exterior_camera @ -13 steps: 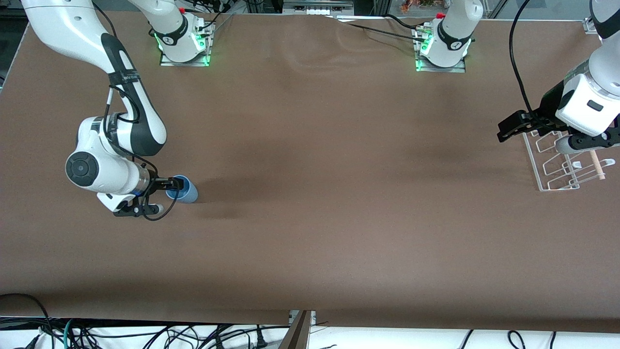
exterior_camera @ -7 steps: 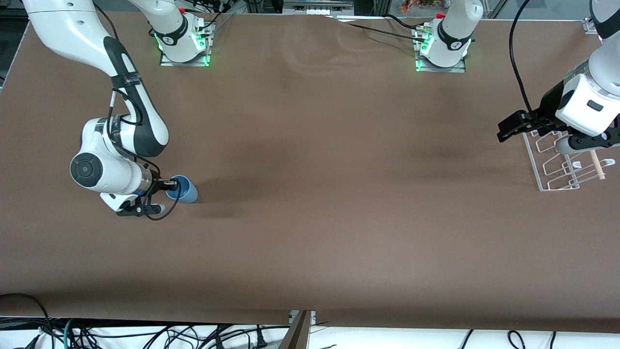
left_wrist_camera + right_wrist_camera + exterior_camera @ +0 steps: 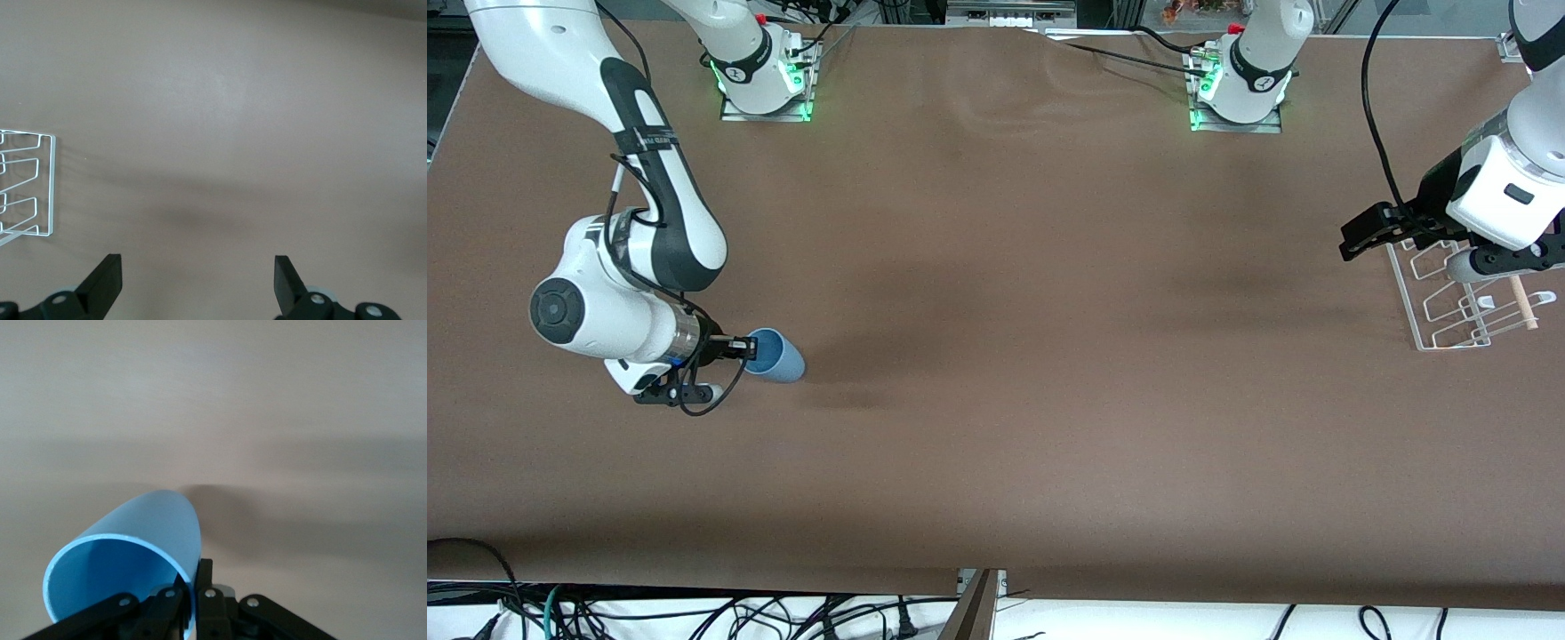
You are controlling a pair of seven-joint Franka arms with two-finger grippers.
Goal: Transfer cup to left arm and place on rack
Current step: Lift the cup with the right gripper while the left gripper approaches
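The light-blue cup (image 3: 776, 355) is at the right arm's end of the table, tipped on its side, its open mouth toward the right gripper (image 3: 740, 347). That gripper is shut on the cup's rim: in the right wrist view one finger is inside the cup (image 3: 133, 563) and one outside, pinching the wall at the right gripper (image 3: 193, 587). The cup seems raised slightly off the table. The left gripper (image 3: 1360, 238) is open and empty, waiting over the table beside the rack (image 3: 1463, 298). In the left wrist view the left gripper (image 3: 198, 283) shows two spread fingers, with the rack's corner (image 3: 27, 187) in sight.
The brown table cloth (image 3: 1014, 293) runs bare between cup and rack. The two arm bases (image 3: 765, 71) stand along the table edge farthest from the front camera. Cables (image 3: 694, 613) hang below the table's near edge. A pale wooden rod (image 3: 1520, 302) lies along the rack.
The right arm has drawn back and swung, and the cup in its gripper has shifted a little toward the front camera and toward the table's middle. The left arm has not moved.
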